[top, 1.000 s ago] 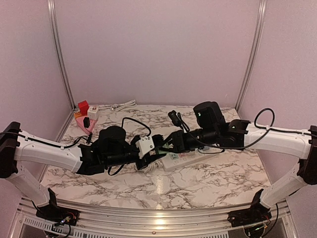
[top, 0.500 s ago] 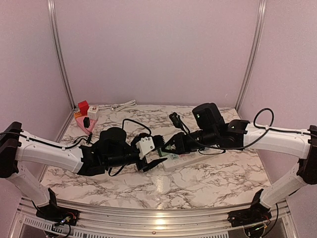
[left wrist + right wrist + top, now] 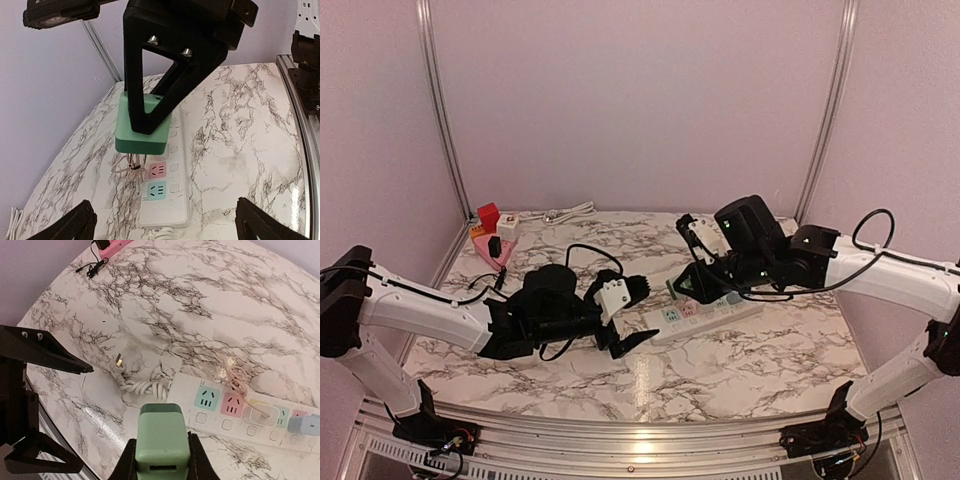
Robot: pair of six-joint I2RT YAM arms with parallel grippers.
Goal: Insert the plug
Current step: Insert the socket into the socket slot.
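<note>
My right gripper (image 3: 162, 456) is shut on the green plug (image 3: 162, 439), a light green cube gripped by its sides. The plug (image 3: 142, 131) hangs well above the white power strip (image 3: 172, 202), over the sockets beyond the pink one; its prongs are hidden. The strip (image 3: 712, 312) lies flat on the marble table, with teal and pink sockets at its near end. My left gripper (image 3: 636, 315) stands open and holds nothing, left of the strip's end. Its fingers (image 3: 47, 354) are spread wide.
A coiled white cord (image 3: 144, 387) leaves the strip's end. A thin pink cable bundle (image 3: 125, 167) lies beside the sockets. At the back left sits a pink box (image 3: 488, 243) with small red and black items. A white cable (image 3: 565, 212) lies along the back wall.
My left gripper has opened wide and let go of the plug. My right gripper has shut on the plug and drawn back to the right with it.
</note>
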